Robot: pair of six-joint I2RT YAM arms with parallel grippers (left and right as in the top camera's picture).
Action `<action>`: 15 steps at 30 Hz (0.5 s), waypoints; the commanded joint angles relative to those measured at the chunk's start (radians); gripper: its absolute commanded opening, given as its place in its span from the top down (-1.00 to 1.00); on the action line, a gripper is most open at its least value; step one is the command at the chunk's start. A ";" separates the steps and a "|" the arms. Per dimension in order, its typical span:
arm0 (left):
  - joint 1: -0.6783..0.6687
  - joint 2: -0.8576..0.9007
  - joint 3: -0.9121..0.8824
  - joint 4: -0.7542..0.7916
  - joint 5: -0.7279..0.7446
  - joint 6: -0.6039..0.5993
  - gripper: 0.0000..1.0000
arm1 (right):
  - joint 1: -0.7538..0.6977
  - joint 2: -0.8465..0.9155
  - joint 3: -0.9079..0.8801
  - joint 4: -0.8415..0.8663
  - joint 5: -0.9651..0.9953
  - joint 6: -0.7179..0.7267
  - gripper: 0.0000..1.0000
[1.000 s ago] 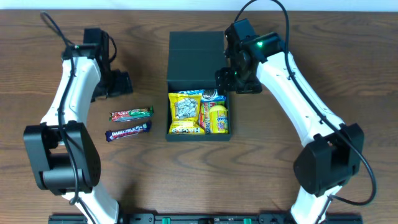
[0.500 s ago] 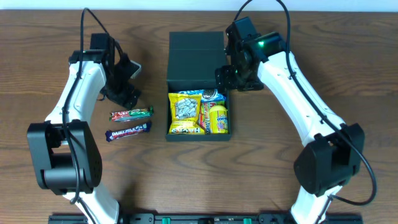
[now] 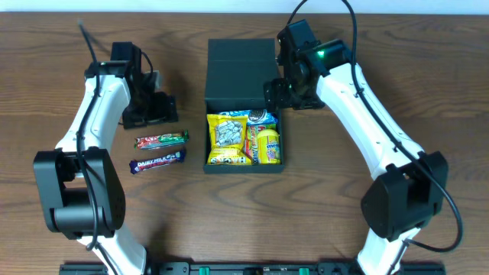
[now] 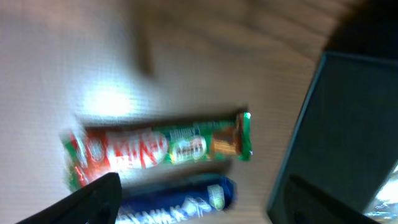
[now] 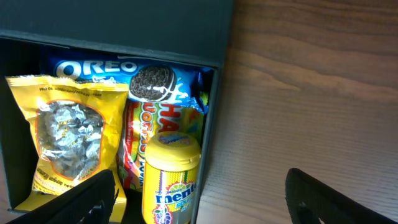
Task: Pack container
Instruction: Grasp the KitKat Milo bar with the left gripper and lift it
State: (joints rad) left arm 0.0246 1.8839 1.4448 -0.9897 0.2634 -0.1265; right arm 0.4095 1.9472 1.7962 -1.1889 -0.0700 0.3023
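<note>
The dark container (image 3: 243, 169) stands open at mid-table, its lid (image 3: 241, 69) folded back. Inside lie a yellow bag (image 3: 227, 137), an Oreo packet (image 5: 124, 68), a red-orange sweet packet (image 5: 134, 146) and a yellow Mentos tub (image 5: 171, 180). My right gripper (image 3: 286, 95) hovers open over the container's right wall (image 5: 208, 155), holding nothing. A red-and-green bar (image 3: 162, 140) and a blue bar (image 3: 158, 161) lie on the table left of the container. My left gripper (image 3: 159, 108) is open and empty just behind the red-and-green bar (image 4: 161, 149); the blue bar (image 4: 180, 202) shows between its fingers, blurred.
The wooden table (image 3: 328, 191) carries nothing else. The container's left wall (image 4: 336, 137) rises close to the right of both bars. Both arm bases sit at the front edge.
My left gripper has shifted slightly right behind the two bars and turned. The right gripper has barely moved.
</note>
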 commanded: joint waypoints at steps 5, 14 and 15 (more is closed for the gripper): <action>-0.001 -0.001 -0.044 -0.109 -0.064 -0.732 -0.62 | -0.005 -0.014 0.014 -0.001 0.014 -0.031 -0.75; -0.001 -0.001 -0.195 0.101 -0.065 -0.977 -0.70 | -0.005 -0.014 0.014 0.000 0.014 -0.031 -0.78; -0.001 -0.001 -0.201 0.127 -0.068 -0.982 -0.69 | -0.005 -0.014 0.014 0.000 0.014 -0.031 -0.78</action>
State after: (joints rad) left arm 0.0242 1.8835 1.2640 -0.8963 0.2199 -0.9947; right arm 0.4095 1.9472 1.7962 -1.1881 -0.0692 0.2832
